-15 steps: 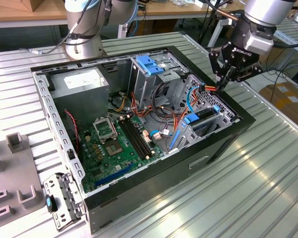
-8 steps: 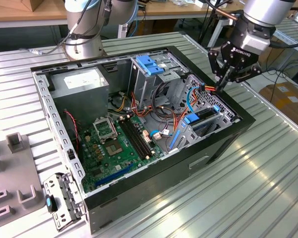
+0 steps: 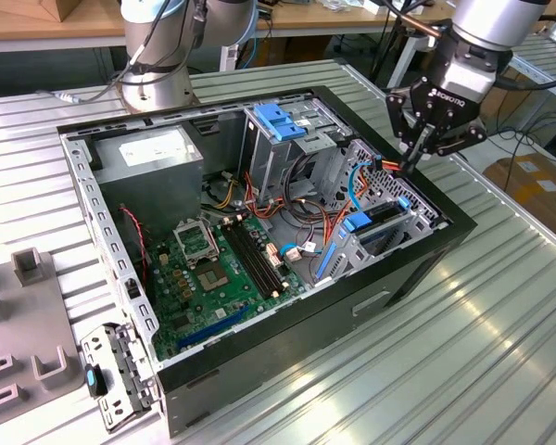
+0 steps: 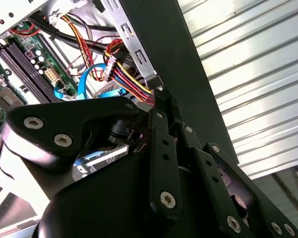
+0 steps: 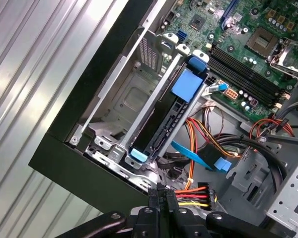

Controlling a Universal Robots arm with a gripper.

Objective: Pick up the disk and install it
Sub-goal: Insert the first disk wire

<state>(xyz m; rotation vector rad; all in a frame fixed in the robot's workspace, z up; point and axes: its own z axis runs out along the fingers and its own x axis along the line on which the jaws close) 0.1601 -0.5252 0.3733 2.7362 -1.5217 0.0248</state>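
The disk [image 5: 164, 126] stands edge-on in the silver drive bay at the corner of the open computer case [image 3: 426, 255]. A blue rail tab [image 5: 187, 84] sits on its end. In the exterior view the disk [image 3: 382, 215] lies inside the bay on the right, just below my gripper [image 3: 413, 159]. My gripper [image 5: 162, 194] hovers over the case's edge with its fingers pressed together on a black power connector [image 5: 194, 188] that carries red, yellow and orange wires. In the second wrist view the gripper [image 4: 161, 101] meets that wire bundle [image 4: 131, 84].
A grey power supply [image 3: 153, 153] fills the case's back on the exterior view's left. A silver cage with a blue cap [image 3: 280, 120] stands mid-back, and the green motherboard [image 3: 213, 269] lies below it. A loose blue flat cable [image 5: 198, 157] hangs beside the bay. Grey fixtures [image 3: 28, 269] and a metal bracket [image 3: 116, 371] lie on the ribbed table.
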